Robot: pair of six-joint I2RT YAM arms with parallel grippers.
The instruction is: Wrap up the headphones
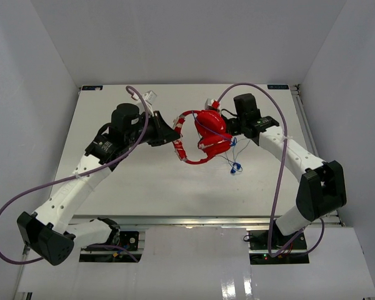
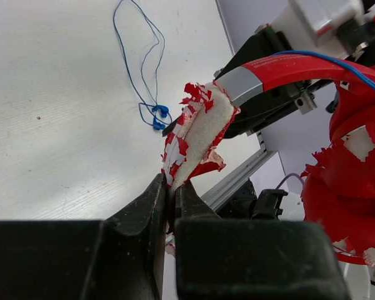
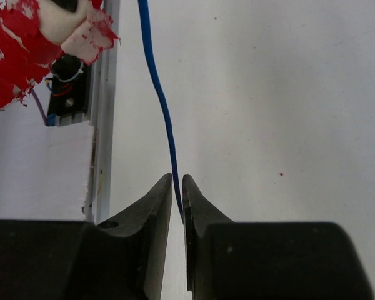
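Observation:
The red headphones [image 1: 209, 134] are held above the table's middle, cups to the right and the thin red-and-white headband [image 1: 181, 140] arching left. My left gripper [image 1: 170, 134] is shut on the headband's worn foam padding [image 2: 197, 134]. My right gripper [image 1: 232, 129] sits just right of the cups and is shut on the thin blue cable [image 3: 159, 94]. The rest of the cable hangs in loops to the table, its blue tips [image 1: 235, 167] lying there; they also show in the left wrist view [image 2: 159, 115].
Thick purple robot cables [image 1: 81, 178] arc over both arms. The white table [image 1: 144, 181] ends in a metal rail at the near edge [image 1: 194, 219] and white walls stand on three sides.

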